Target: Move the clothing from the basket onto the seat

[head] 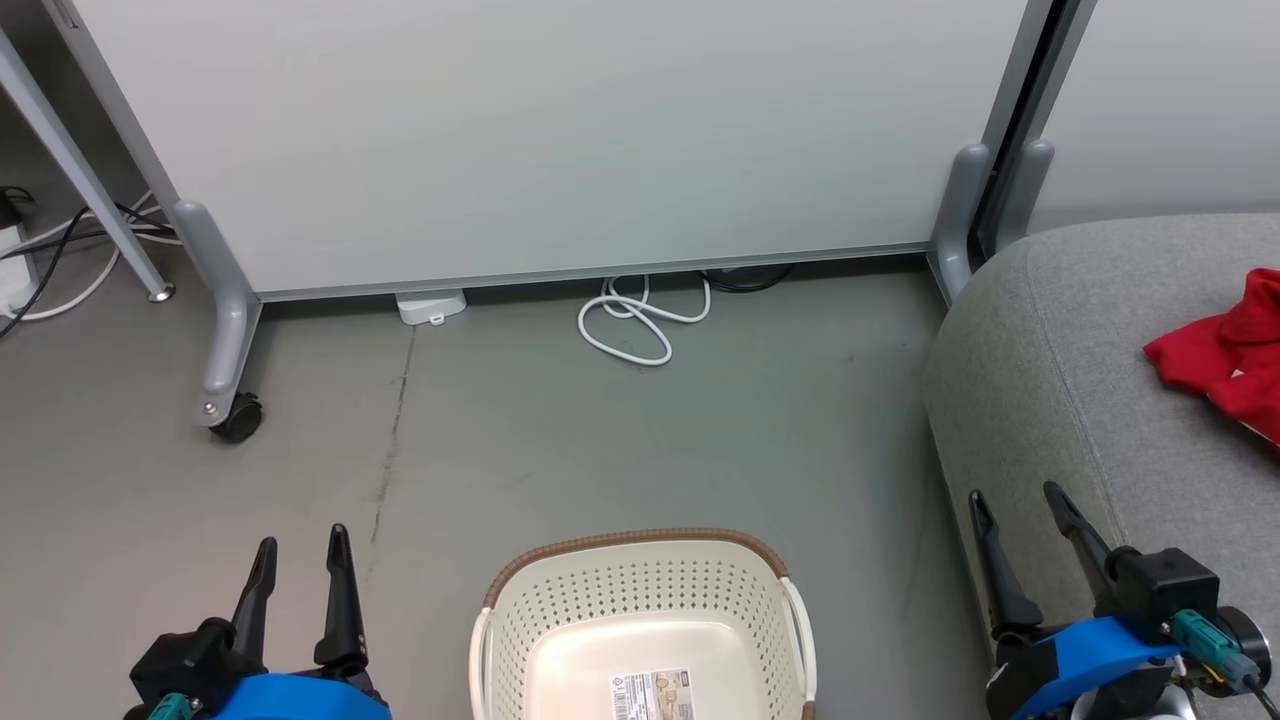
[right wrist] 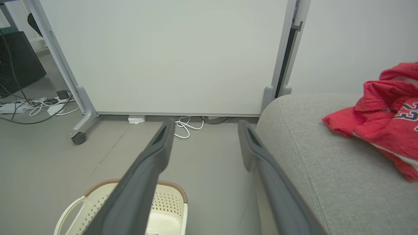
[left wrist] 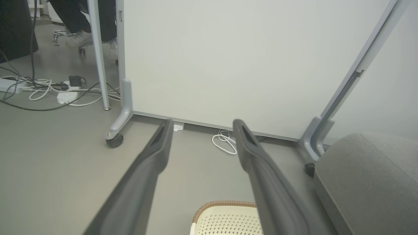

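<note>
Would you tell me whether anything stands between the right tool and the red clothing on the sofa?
Nothing visible does. The right tool, open, is by the near corner of the seat, and bare grey upholstery lies between it and the clothing, which lies on the seat.

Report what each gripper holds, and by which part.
Nothing is held. The left gripper and right gripper are both open and empty; the red basketball clothing lies on the grey fabric sofa.
</note>
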Robot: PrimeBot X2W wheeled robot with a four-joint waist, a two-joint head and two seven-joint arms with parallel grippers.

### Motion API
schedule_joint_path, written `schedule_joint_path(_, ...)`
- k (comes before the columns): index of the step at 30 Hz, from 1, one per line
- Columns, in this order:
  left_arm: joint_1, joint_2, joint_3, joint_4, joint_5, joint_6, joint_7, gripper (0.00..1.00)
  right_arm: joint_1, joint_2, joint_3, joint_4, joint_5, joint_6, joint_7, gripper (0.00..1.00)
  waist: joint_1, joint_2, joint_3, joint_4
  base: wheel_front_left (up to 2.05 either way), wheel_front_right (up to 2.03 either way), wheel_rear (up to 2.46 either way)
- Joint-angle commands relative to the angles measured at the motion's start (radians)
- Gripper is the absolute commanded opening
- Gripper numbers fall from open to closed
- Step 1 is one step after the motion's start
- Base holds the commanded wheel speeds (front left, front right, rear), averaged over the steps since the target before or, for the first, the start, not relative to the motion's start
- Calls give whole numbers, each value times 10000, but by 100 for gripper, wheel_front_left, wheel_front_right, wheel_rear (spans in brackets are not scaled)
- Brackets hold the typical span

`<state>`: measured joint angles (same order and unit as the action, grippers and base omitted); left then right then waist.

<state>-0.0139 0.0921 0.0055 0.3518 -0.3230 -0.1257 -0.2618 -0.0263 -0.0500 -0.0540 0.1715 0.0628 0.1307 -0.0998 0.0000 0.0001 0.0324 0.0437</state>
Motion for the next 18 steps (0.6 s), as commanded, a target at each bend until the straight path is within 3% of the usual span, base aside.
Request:
schedule_joint_path(1,-15,61,-37,-30,38,-80,-45,100,109,-10,20,13,58,2,-72,100,0,-1,20,-21,0,0,0)
schedule_joint_path(18,-95,164,-237,-82,-5,-83,-45,100,33,-9,161,270,354,2,-170,100,0,-1,93,-141,0,0,0)
